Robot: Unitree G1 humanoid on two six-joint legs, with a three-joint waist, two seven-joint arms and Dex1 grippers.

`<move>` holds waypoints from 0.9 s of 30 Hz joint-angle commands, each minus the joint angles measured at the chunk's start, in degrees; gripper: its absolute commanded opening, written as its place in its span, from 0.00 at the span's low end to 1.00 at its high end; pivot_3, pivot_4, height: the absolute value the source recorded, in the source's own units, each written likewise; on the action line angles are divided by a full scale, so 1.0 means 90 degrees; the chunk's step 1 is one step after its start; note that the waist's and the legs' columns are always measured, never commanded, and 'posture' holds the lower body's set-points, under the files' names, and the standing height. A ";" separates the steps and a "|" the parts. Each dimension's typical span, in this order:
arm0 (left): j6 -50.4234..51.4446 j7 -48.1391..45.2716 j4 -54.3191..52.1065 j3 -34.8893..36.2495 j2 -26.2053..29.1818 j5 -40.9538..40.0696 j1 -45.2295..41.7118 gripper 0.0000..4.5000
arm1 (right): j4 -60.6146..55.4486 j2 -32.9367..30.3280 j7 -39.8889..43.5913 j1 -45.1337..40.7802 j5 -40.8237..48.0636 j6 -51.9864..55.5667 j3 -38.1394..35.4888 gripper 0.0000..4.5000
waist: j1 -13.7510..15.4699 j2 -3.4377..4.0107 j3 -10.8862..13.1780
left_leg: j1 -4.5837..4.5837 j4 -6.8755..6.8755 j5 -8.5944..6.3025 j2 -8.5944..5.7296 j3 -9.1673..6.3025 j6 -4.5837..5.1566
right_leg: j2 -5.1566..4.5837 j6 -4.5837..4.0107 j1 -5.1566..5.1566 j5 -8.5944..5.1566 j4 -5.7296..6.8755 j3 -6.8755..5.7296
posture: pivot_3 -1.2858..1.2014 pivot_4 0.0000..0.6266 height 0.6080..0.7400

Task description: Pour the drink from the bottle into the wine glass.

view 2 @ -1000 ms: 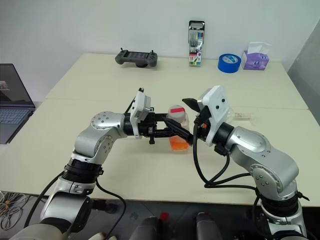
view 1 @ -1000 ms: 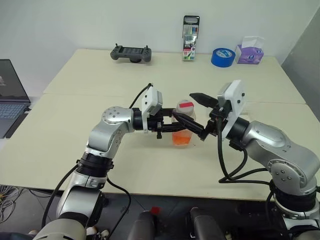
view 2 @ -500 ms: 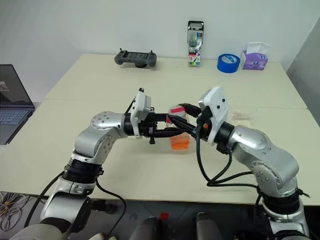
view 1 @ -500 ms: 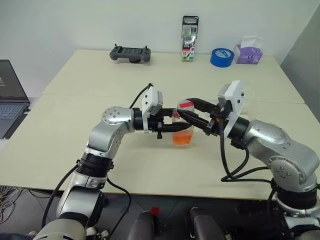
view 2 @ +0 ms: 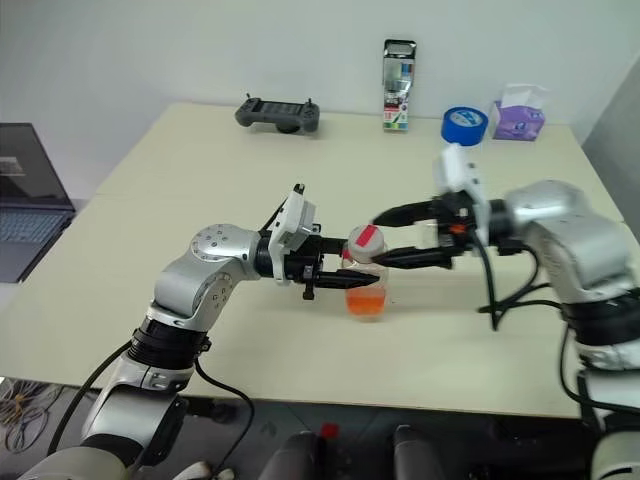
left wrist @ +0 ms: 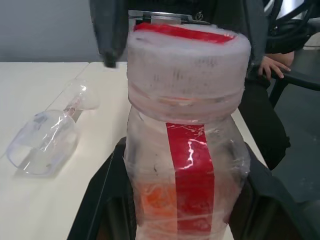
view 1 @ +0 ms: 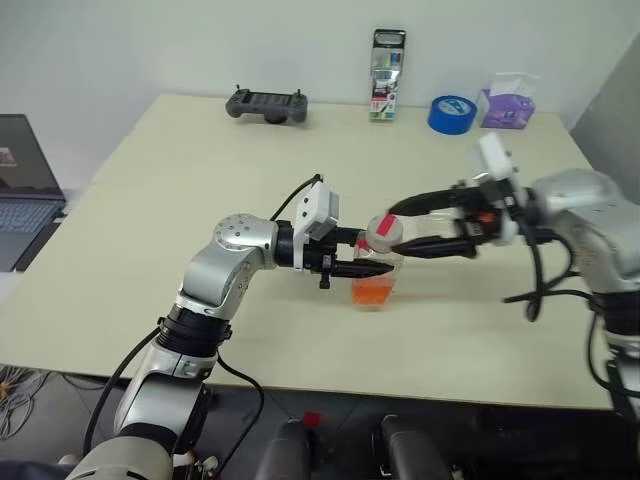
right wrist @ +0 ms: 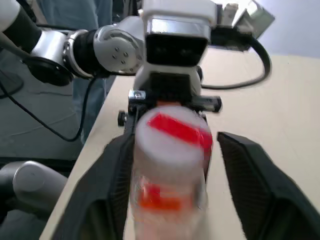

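At the centre of the head views, the bottle (view 1: pixel 378 262) was held upright above the pale table (view 1: pixel 150 180), its lower part holding the orange-red drink (view 1: pixel 373 291) and its white-and-red cap (view 1: pixel 381 228) still screwed on. The left gripper (view 1: pixel 372 266) reached in from the left of the frame, and its black fingers (left wrist: pixel 102 200) were pinched on the bottle's body, one on each side, just below the red strip label's upper part as the left wrist view showed.

The right gripper (view 1: pixel 402 226) came in from the right of the frame at cap height. Its two fingers (right wrist: pixel 242 175) were spread, one on each side of the cap; in the right wrist view a gap showed between at least one finger and the bottle, and I could not tell whether the other touched it.

The wine glass (left wrist: pixel 47 136) lay on its side on the table, apart from the bottle, visible in the left wrist view at the left of the frame with its stem pointing away toward the upper middle.

Along the far edge of the table, at the top of the head views, stood a game controller (view 1: pixel 266 103), a tall dark box of markers (view 1: pixel 386 61), a blue roll of tape (view 1: pixel 451 113) and a purple tissue pack (view 1: pixel 507 103). A laptop (view 1: pixel 22 190) sat at the left edge of the frame.
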 commanded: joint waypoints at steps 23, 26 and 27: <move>-0.0072 0.0245 -0.0176 0.0191 -0.0077 -0.0101 -0.0125 0.41 | -0.3582 0.2303 -0.5590 0.1327 0.1213 0.1712 -0.0899 0.86 | -0.0093 0.0000 0.0000 | 0.0018 0.0000 0.0004 0.0002 0.0017 0.0009 | 0.0013 0.0001 0.0003 0.0000 0.0014 0.0013 | 0.52 0.24 1.00; -0.0067 0.0257 -0.0194 0.0194 -0.0059 -0.0114 -0.0113 0.41 | -0.3682 0.2222 -0.5608 0.1407 0.1438 0.1771 -0.1067 0.64 | -0.0098 0.0000 0.0000 | 0.0019 0.0001 0.0004 0.0003 0.0017 0.0009 | 0.0014 0.0011 0.0003 -0.0006 0.0017 0.0012 | 0.52 0.24 1.00; -0.0065 0.0265 -0.0201 0.0192 -0.0056 -0.0117 -0.0109 0.41 | -0.3712 0.2170 -0.5613 0.1433 0.1512 0.1796 -0.1127 0.56 | -0.0099 0.0000 0.0000 | 0.0020 0.0001 0.0004 0.0004 0.0017 0.0009 | 0.0015 0.0014 0.0003 -0.0008 0.0018 0.0013 | 0.52 0.24 1.00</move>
